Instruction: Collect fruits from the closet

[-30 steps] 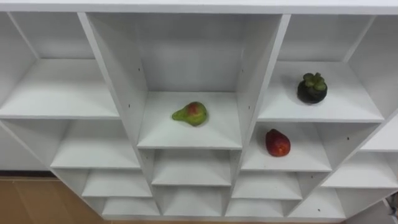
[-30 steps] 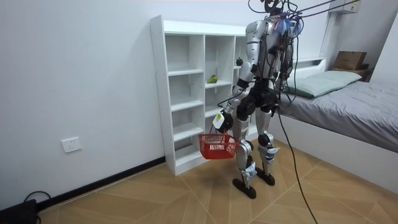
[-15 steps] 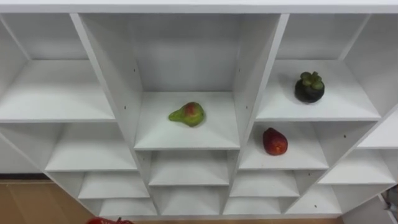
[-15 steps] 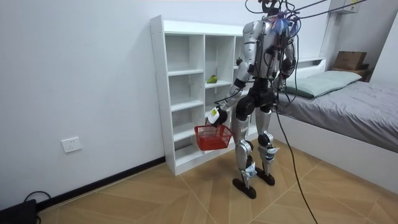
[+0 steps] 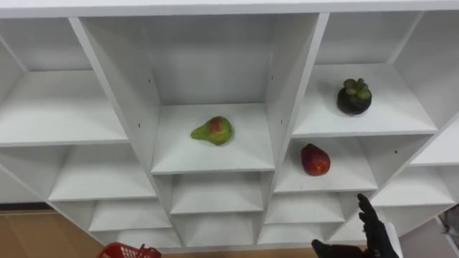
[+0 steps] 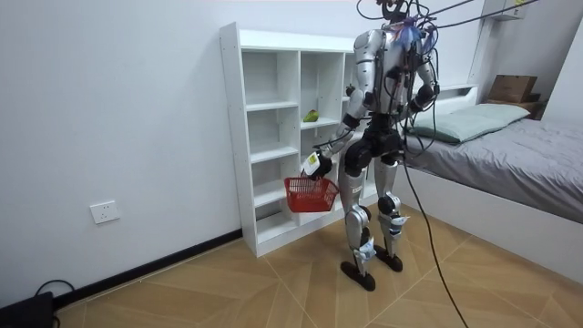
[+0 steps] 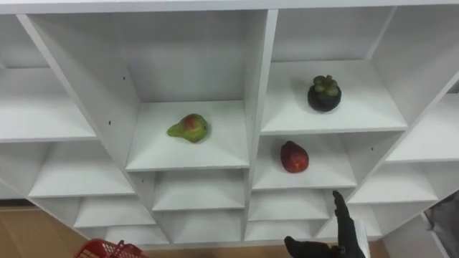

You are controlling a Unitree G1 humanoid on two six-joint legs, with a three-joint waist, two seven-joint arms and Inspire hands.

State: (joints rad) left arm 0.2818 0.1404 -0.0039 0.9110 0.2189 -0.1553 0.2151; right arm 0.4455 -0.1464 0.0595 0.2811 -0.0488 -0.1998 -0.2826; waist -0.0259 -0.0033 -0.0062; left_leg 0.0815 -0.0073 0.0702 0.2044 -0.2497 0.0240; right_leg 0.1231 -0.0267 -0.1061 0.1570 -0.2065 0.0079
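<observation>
Our right robot hand [image 5: 374, 233] hovered wide open, fingers straight and thumb out, holding nothing, low before the closet [image 5: 287, 93]. Just above it lay a red fruit [image 5: 315, 160], higher a dark mangosteen [image 5: 354, 98], and up to its left a green-red pear [image 5: 213, 131]. Our left robot hand [image 6: 315, 165] gripped the red basket [image 6: 310, 193] by its handle.

Bed [image 6: 515, 155]: grey cover, along the room view's right.
Pillow [image 6: 474, 118]: pale, at the bed's far end.
Cardboard box [image 6: 513, 88]: far right, beyond the pillow.
Wall socket [image 6: 103, 212]: white, low, room view's left.
Floor [image 6: 228, 282]: wood.
</observation>
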